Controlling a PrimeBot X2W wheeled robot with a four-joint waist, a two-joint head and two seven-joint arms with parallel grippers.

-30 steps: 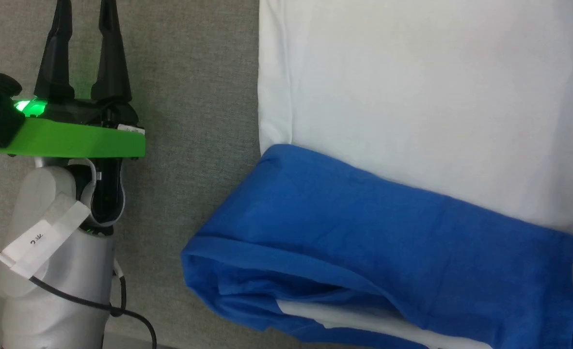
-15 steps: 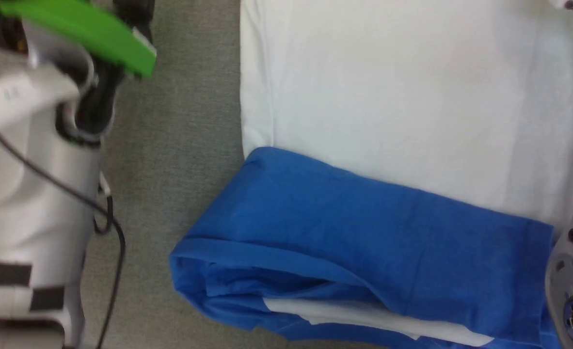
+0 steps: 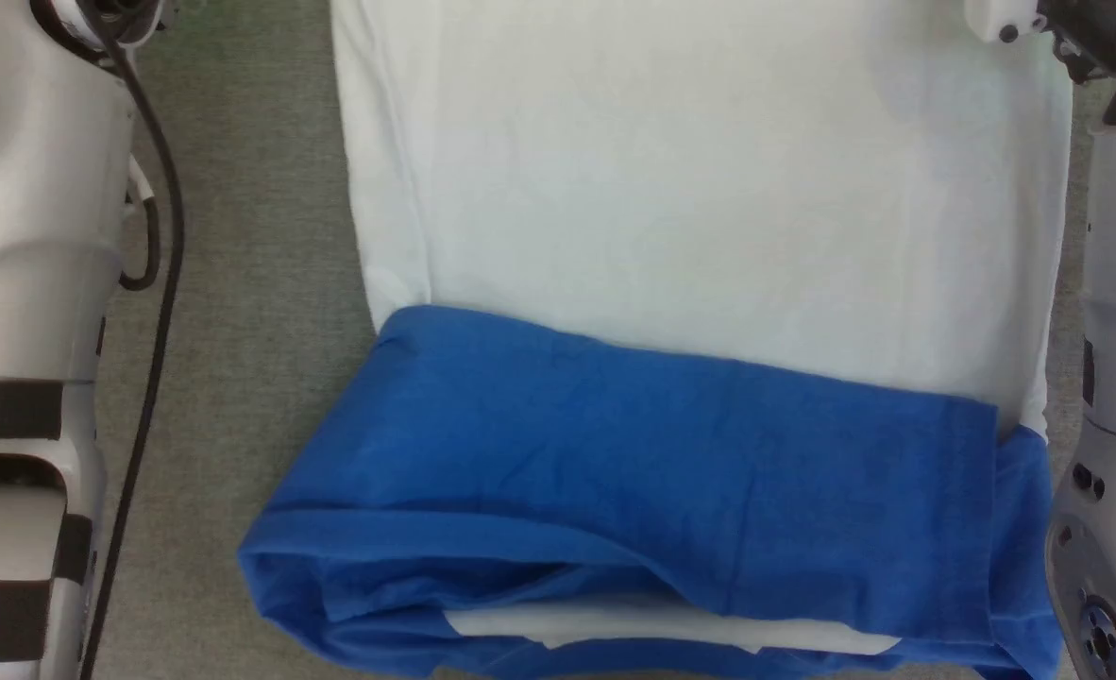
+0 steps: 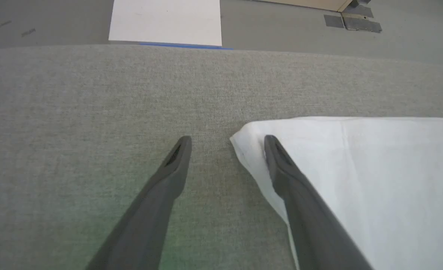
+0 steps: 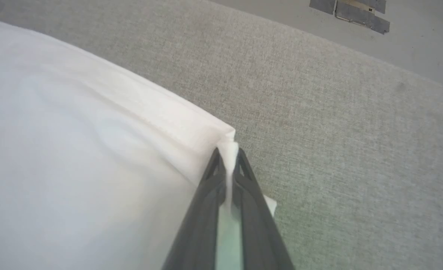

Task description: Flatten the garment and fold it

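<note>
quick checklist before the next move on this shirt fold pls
1. Right gripper shut on a shirt corner: ok, white hem is pinched between its fingers.
2. Left gripper gripping the other corner: not ok, its jaws are open, one finger over the corner, the other over the table.
3. Left finger touching the cloth: cannot tell.
4. White body lying flat: ok, smooth apart from a narrow fold along its left edge.
5. Blue part folded in across the near end: ok, though its lower left edge is bunched.
</note>
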